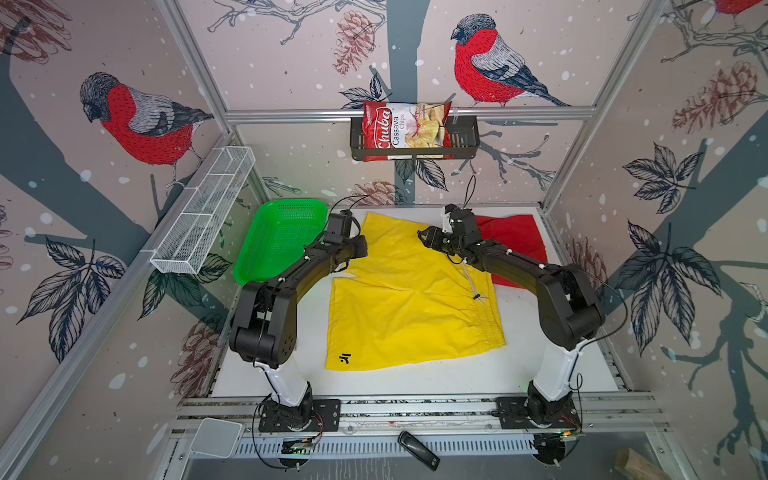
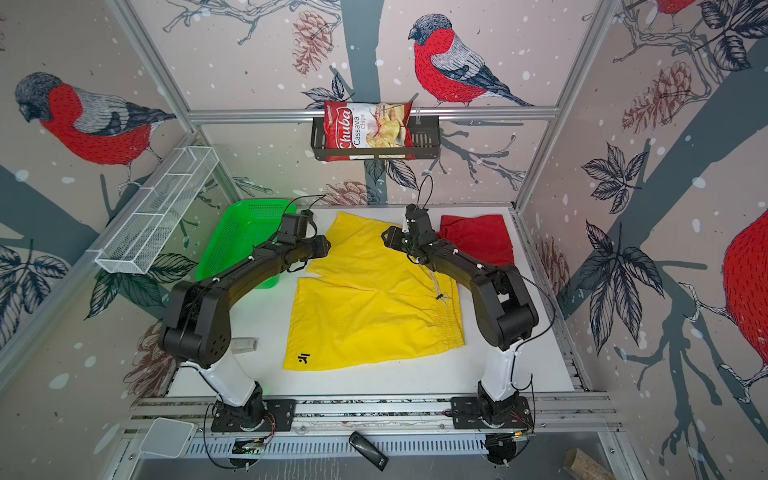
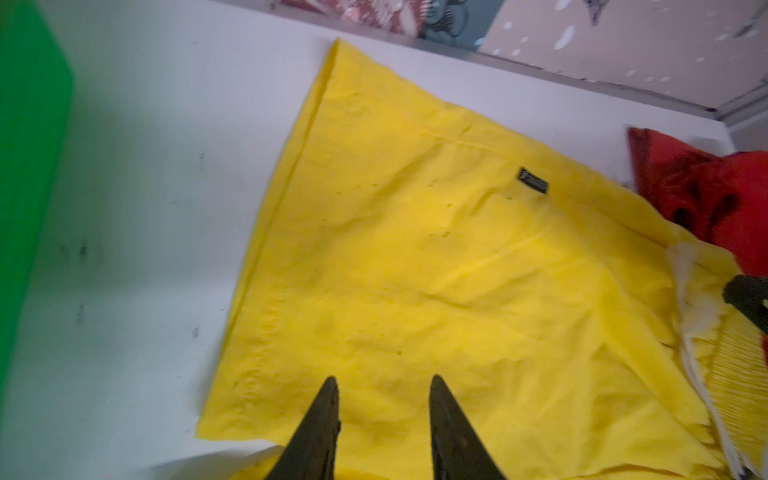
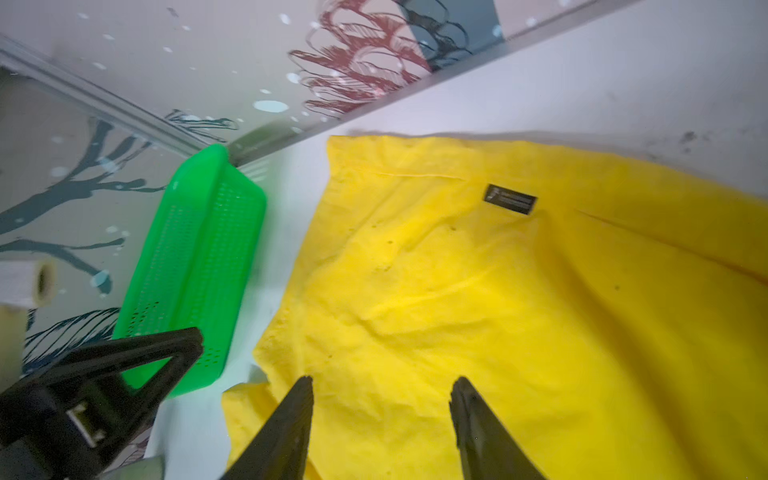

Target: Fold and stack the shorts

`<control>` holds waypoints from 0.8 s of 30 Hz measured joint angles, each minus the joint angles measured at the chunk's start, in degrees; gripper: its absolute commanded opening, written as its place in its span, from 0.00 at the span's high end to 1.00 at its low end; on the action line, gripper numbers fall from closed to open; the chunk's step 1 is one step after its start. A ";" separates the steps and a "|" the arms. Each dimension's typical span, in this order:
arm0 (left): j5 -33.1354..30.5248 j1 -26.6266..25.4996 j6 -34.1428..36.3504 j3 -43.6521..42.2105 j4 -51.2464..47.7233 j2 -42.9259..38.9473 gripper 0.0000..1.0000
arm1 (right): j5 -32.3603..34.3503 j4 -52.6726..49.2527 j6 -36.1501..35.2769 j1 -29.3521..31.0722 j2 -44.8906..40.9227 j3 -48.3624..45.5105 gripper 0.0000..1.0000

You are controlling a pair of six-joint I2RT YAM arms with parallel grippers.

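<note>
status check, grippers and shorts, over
Open and empty: left gripper, right gripper, both above the yellow shorts. Those lie spread out, unfolded; red shorts back right. Nothing in the way.

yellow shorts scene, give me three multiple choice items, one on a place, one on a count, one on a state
1. In both top views, where does the green basket sit from the yellow shorts?
A. to their left
B. to their right
C. on top of them

2. How many pairs of shorts lie on the table?
A. one
B. two
C. three

3. The right end effector is:
A. open above the yellow shorts
B. shut on a towel
C. inside the basket

Answers:
1 A, the basket lies off the shorts' left edge.
2 B, the yellow shorts and the red shorts show.
3 A, its jaws stand apart over yellow cloth with nothing between them.
</note>
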 measured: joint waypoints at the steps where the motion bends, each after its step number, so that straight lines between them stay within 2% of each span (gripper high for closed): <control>1: 0.26 -1.07 -0.37 -0.90 0.42 -0.66 0.63 | 0.13 0.59 0.00 0.87 -1.11 -1.42 0.45; 4: 1.27 -3.17 -1.44 -4.46 1.86 -0.90 0.63 | 0.66 1.14 0.33 2.73 -2.21 -5.64 0.46; 10: 0.52 -3.39 -2.84 -7.78 3.89 3.43 0.63 | 0.42 2.56 1.97 2.97 1.05 -10.47 0.46; 17: -1.97 -1.53 -2.89 -5.81 6.32 10.67 0.65 | -0.96 5.46 3.48 -0.48 7.72 -11.13 0.46; 24: -1.49 1.38 -2.86 -1.90 11.39 16.79 0.66 | -3.89 10.78 3.52 -4.46 12.52 -7.76 0.46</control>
